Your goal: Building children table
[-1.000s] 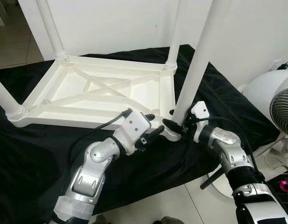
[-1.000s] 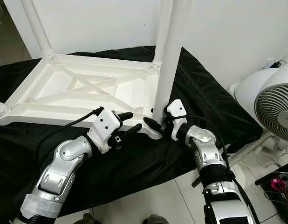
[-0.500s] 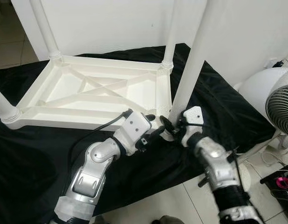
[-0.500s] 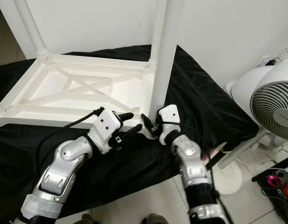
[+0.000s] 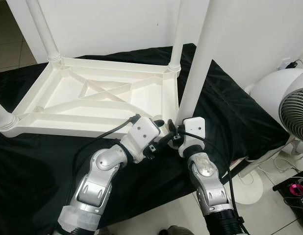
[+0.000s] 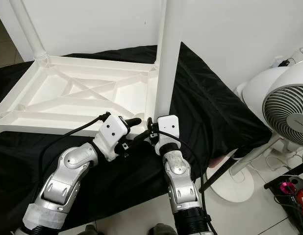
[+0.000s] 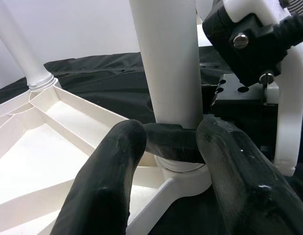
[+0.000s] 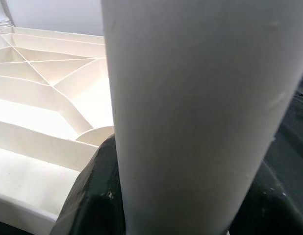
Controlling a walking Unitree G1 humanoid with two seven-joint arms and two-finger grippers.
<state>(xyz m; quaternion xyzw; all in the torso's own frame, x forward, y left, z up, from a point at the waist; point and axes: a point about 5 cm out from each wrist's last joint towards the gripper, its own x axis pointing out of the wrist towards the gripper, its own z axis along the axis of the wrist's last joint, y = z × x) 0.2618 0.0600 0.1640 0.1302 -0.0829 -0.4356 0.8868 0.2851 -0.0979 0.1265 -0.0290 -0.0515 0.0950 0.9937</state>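
One black cloth (image 5: 225, 117) covers the surface below a white wall, and on it lies a white plastic children's table (image 5: 100, 100) turned upside down, its ribbed underside facing up. Four white legs rise from its corners: a far left leg (image 5: 41, 29), a far right leg (image 5: 177, 34), a near left leg (image 5: 2, 113) and a near right leg (image 5: 198, 58), which stands tallest in the head views, closest to the robot. To the right of the cloth, on the tiled floor (image 5: 269, 196), stands a round white fan (image 5: 289, 105), with a small pink object (image 5: 299, 189) by the right edge.

Both silver arms reach to the base of the near right leg. The right tool (image 6: 152, 131) meets the leg from the right, its two black fingers (image 8: 97, 191) closed around the leg just above the corner socket; its wrist view shows the leg between them, touching both. The left tool (image 5: 161, 133) comes from the left with its fingers (image 7: 105, 186) spread open, one on each side of the same leg base, just beside the right tool's fingertip, which crosses between them. A black cable (image 5: 100, 139) runs along the left arm.
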